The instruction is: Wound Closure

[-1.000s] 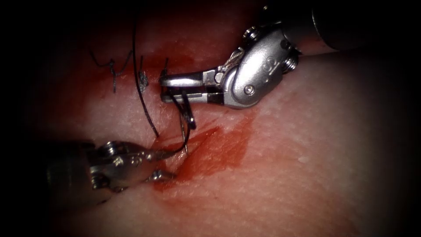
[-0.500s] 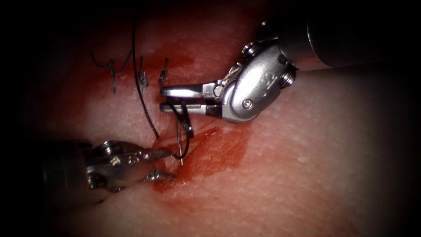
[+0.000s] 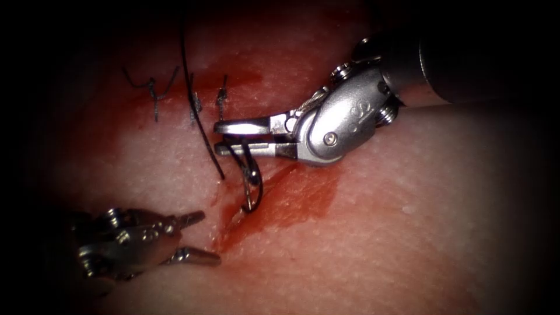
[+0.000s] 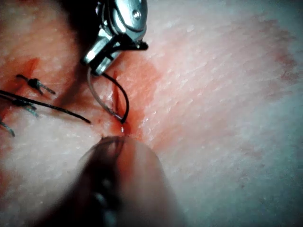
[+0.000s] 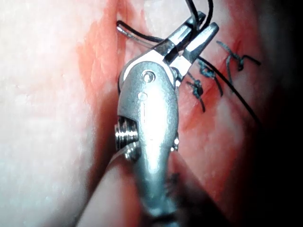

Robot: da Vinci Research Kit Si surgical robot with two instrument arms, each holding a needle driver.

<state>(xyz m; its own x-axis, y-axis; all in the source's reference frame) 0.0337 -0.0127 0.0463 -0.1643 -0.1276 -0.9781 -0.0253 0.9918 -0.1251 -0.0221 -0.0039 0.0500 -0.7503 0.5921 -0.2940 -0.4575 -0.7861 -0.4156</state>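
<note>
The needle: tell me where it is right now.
In the endoscope view the needle hangs from the right gripper, which grips it near one end, its curve dipping over the cut. The left gripper is open, empty, lower left.

A: What sort of place?

B: Surgical training bench, lab setup. Pale slab of tissue [image 3: 408, 233] with pebbled skin, lit by a tight spot that falls off to black at the edges.

A: Anything else pointing that way?

B: Open cut [image 3: 256, 192] smeared with red fluid [image 3: 303, 195], a row of knotted stitches [image 3: 192, 102] with clipped ends to its left, dark thread [image 3: 198, 128] trailing across. Small steel wristed tool [image 3: 242, 135] on a thin shaft, robot-surgery hardware.
</note>
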